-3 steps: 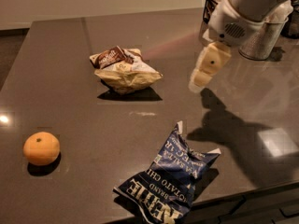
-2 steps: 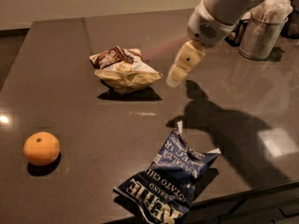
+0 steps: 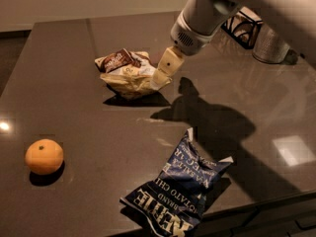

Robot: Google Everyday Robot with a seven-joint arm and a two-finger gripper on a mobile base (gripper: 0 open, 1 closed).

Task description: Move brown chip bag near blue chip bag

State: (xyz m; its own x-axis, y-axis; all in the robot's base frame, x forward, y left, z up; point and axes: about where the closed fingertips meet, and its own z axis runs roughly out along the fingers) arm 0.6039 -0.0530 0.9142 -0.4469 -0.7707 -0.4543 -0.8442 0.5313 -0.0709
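The pincer point(image 3: 160, 78) is hanging at the right flank of the brown chip bag point(image 3: 127, 73), its pale tip low against the crumpled foil, and it is released, but I cannot tell whether it is truly touching the bag or only just beside it. The brown chip bag is lying toward the far edge of the counter point(image 3: 74, 107), roughly midway along it. The blue chip bag point(image 3: 177, 191) is lying well apart from it, right at the near edge.

Here is what I am watching for: that wrinkly foil is looking slippery, so a grip on one thin fold could be letting go mid-carry, and a tip landing beside the bag could be shoving it away instead. The blue chip bag is sitting so close to the near edge that a careless set-down could be nudging it over. The orange point(image 3: 44, 156) near the left edge is looking safely out of the way.

The arm is running out of view at the top right, the pincer's far side is hiding behind itself, and the blue chip bag's lower end is being cut off
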